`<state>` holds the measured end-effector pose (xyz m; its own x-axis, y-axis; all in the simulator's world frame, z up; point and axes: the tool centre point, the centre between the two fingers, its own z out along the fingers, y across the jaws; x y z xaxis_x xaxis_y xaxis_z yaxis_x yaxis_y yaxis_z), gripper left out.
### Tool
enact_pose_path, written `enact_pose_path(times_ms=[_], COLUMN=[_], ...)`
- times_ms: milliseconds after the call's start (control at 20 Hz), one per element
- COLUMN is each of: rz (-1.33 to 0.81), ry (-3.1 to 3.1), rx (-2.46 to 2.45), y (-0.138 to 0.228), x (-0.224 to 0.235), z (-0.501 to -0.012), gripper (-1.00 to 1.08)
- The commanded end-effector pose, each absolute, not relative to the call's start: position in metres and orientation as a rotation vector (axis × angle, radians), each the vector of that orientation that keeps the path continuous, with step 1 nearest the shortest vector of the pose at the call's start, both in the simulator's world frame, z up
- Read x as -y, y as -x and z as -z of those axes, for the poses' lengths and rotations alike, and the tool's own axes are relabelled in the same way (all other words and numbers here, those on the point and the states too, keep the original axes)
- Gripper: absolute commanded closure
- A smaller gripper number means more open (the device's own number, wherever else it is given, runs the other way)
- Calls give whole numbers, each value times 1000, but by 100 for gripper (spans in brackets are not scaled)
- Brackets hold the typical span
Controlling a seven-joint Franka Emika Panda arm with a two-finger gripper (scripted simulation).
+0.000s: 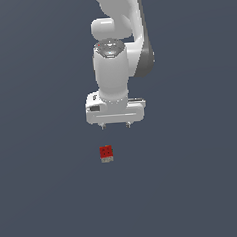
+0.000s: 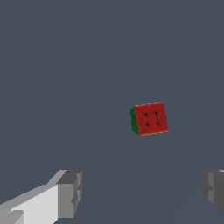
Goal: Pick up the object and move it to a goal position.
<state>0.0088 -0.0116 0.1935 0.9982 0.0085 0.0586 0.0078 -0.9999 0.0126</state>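
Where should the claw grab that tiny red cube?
Probably from straight above, pinching two opposite side faces of the cube. It lies alone on the flat floor with its red face up, slightly turned, so the open claw may need a small twist to line up. It is much smaller than the claw's gap.

Sim scene, not a real room: flat uniform slate-grey surface (image 1: 45,195) fills both views, with no walls, furniture or horizon. White arm (image 1: 117,55) is smooth-shaded render geometry with plain highlights. Only prop is a small cube (image 1: 106,153) with flat red top and four dark dots, green side in wrist view.
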Motion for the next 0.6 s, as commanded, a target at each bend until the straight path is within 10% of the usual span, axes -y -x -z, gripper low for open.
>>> enact_pose_path(times_ms=[0,550], rz=[-92,-81], ry=[-3128,-3133], rx=[-13,17], y=[-9,-3], x=[12,19], z=[-194,-199], gripper=[-92,-92])
